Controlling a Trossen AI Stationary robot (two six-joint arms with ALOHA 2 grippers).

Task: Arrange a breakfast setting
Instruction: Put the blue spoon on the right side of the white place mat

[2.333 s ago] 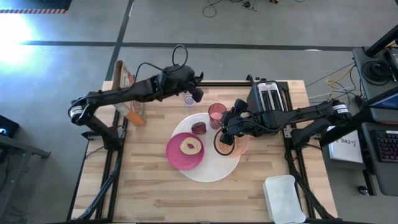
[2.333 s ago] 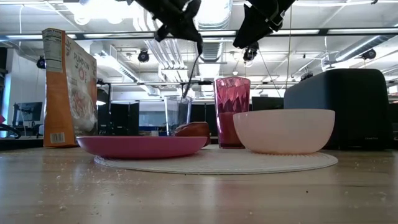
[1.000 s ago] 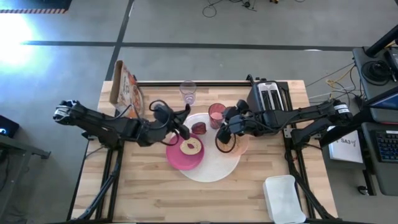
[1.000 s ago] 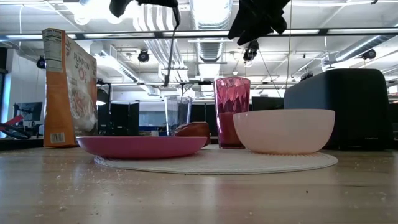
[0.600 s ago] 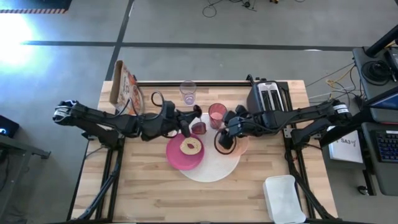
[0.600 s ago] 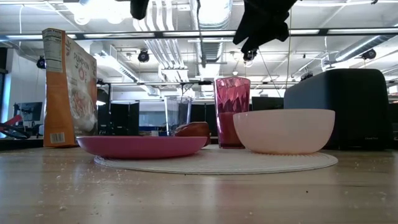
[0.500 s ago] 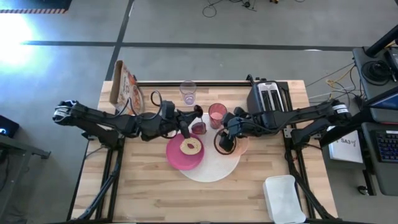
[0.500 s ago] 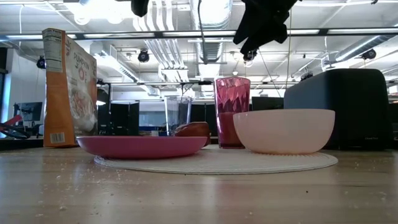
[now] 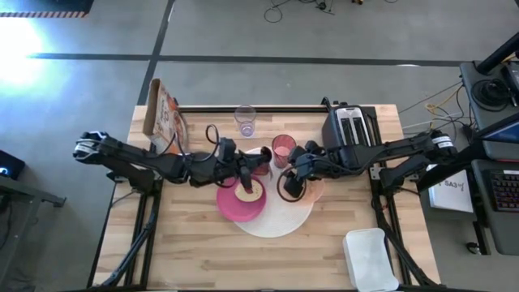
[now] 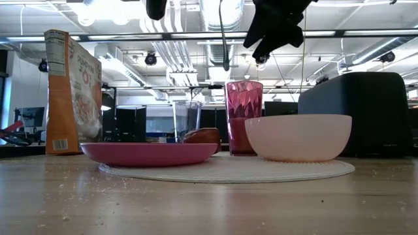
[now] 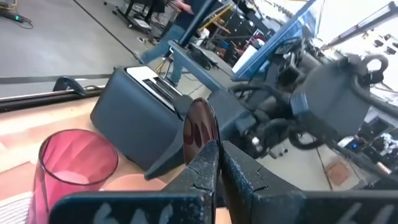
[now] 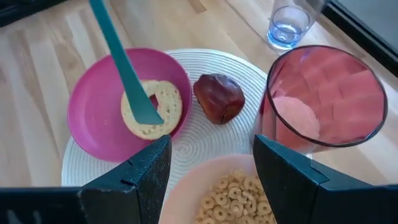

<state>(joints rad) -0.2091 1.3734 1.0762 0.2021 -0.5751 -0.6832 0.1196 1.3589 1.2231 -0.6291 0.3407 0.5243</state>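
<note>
Teal-handled spoon is held in the closed left gripper above the magenta plate, at the centre of the high view. The right gripper is part open over the peach bowl — cereal inside — on the white mat, beside the pink cup.

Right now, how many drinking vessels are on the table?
2. The pink cup stands on the white mat's far edge beside the bowl; the small clear glass stands behind it, off the mat.
</note>
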